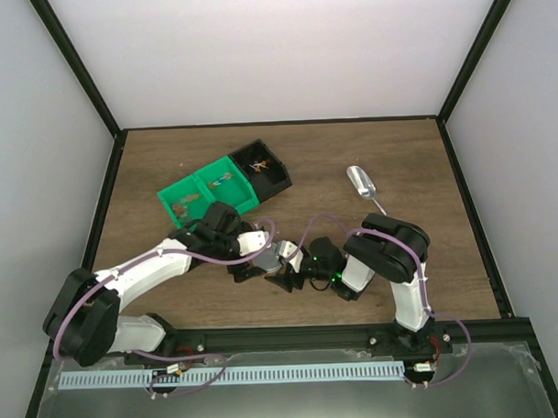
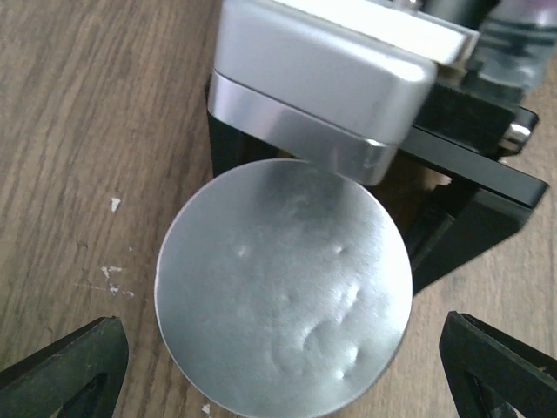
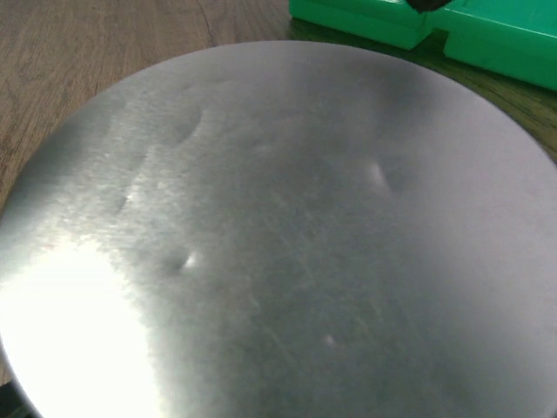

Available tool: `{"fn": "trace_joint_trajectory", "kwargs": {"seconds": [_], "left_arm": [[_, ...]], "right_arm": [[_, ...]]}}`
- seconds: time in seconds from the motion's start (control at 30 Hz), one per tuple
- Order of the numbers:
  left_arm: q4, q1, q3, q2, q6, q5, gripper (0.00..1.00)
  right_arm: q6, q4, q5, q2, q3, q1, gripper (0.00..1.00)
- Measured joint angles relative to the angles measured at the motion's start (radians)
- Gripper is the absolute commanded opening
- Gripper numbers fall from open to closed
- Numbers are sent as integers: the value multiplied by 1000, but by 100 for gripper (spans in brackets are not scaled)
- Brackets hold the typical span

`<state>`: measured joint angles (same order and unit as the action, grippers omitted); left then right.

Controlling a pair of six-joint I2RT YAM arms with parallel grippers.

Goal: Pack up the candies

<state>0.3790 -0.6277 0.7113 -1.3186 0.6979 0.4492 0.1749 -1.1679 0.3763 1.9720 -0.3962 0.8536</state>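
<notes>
A round grey tin [image 2: 283, 296] with a dented lid sits on the table between the two arms [image 1: 285, 255]. My left gripper [image 2: 283, 366] stands open, its fingertips [image 2: 65, 366] wide of the tin on both sides and not touching it. My right gripper [image 1: 298, 271] reaches in from the other side, and its black jaws flank the tin's far edge and grip it. In the right wrist view the lid [image 3: 278, 235] fills the frame and hides the fingers. A few tiny candies [image 1: 180, 210] lie in the green bin [image 1: 207, 182], and more candies [image 1: 257, 164] in the black bin [image 1: 280, 178].
A small silver scoop [image 1: 362, 185] lies on the table at the back right. The green and black bins stand side by side at the back left, close behind my left arm. Dark frame posts and white walls close in the table.
</notes>
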Motion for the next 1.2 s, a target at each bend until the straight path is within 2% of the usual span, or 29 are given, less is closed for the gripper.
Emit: {"fn": "trace_joint_trajectory", "kwargs": {"seconds": [0.23,0.4,0.87,1.2], "left_arm": [[-85,-41,-10,-4,-59,-79,100],[-94,-40,-14,-2,-40,-115,100],[-41,-35,-15,34,45,-11,100],[-61,-35,-50,4,68,-129,100]], "right_arm": [[1,0,3,0,0,-1,49],[6,1,7,0,0,-2,49],[8,2,14,0,0,-2,49],[11,3,21,0,0,-2,48]]}}
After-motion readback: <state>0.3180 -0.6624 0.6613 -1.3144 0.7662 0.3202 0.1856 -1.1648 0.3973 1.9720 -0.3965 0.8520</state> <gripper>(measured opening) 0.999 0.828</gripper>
